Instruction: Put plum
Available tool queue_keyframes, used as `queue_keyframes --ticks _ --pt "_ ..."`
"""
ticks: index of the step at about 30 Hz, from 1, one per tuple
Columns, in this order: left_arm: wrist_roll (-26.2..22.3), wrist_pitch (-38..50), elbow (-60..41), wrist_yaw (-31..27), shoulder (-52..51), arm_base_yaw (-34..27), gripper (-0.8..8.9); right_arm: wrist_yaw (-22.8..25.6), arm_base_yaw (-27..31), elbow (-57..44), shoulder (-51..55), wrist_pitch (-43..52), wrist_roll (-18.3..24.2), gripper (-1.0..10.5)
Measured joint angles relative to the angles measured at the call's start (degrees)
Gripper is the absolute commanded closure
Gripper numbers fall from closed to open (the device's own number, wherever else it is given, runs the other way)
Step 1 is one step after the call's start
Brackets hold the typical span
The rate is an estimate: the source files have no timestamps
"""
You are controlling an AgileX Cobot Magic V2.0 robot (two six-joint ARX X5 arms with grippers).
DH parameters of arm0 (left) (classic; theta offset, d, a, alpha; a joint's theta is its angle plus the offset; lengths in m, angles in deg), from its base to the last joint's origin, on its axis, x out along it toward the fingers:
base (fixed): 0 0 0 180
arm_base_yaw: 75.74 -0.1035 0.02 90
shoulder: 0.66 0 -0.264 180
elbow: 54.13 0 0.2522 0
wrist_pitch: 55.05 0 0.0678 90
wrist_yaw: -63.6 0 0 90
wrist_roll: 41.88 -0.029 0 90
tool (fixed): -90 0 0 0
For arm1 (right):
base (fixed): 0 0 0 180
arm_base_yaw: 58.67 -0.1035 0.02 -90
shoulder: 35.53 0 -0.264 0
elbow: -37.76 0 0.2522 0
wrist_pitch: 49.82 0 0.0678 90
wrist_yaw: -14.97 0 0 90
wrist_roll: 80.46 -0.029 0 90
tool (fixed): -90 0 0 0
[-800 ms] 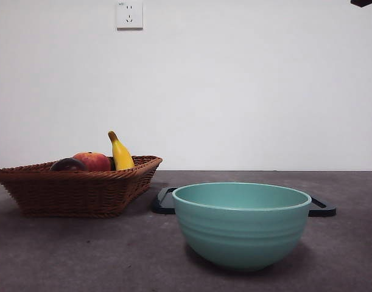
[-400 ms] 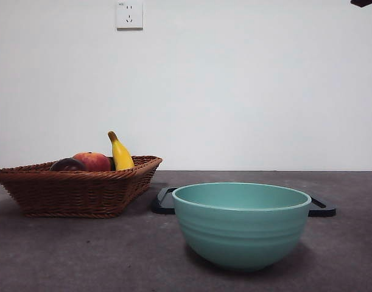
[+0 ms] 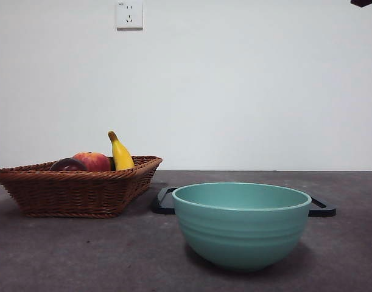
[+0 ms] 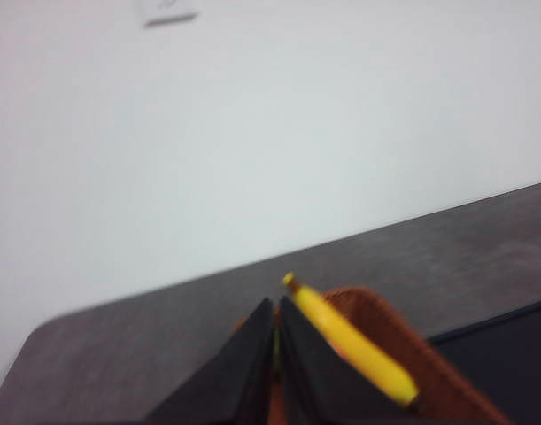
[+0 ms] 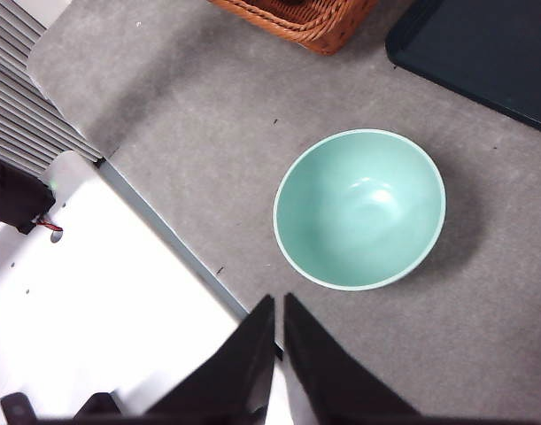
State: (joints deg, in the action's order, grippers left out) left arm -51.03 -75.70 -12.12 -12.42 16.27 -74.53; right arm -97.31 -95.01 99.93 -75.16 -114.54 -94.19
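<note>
The plum (image 3: 67, 164), dark maroon and glossy, lies in the wicker basket (image 3: 76, 190) at the left of the front view, beside a red-orange fruit (image 3: 93, 160) and a yellow banana (image 3: 120, 153). My left gripper (image 4: 275, 306) is shut and empty, held level just short of the basket (image 4: 412, 354) with the banana (image 4: 348, 343) just past its jaws; the plum is hidden in that blurred view. My right gripper (image 5: 278, 301) is shut and empty, raised short of the teal bowl (image 5: 360, 208). Only a black tip of an arm (image 3: 363, 2) shows in the front view's top right corner.
The teal bowl (image 3: 242, 222) stands near the front, right of the basket. A flat black tray (image 3: 322, 208) lies behind it, also seen as the tray (image 5: 483, 44) from the right wrist. A basket corner (image 5: 301, 18) and a white plate at the table's edge (image 5: 93, 292) show there too.
</note>
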Motion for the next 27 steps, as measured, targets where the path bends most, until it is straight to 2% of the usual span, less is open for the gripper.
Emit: queue_keyframes --ticks 5,11,27 --pt "3.04 1.88 -9.42 -5.29 -5.6 -1.29 8.06 0.0 0.0 0.0 0.0 0.0 0.0 9.4" --pt "5.7 1.9 -17.55 -6.12 -10.62 -1.86 8.06 0.0 0.0 0.0 0.0 0.0 0.0 9.4" --pt "6.97 1.07 -26.34 -8.33 -16.61 -1.97 8.06 0.0 0.0 0.0 0.0 1.07 0.02 9.4"
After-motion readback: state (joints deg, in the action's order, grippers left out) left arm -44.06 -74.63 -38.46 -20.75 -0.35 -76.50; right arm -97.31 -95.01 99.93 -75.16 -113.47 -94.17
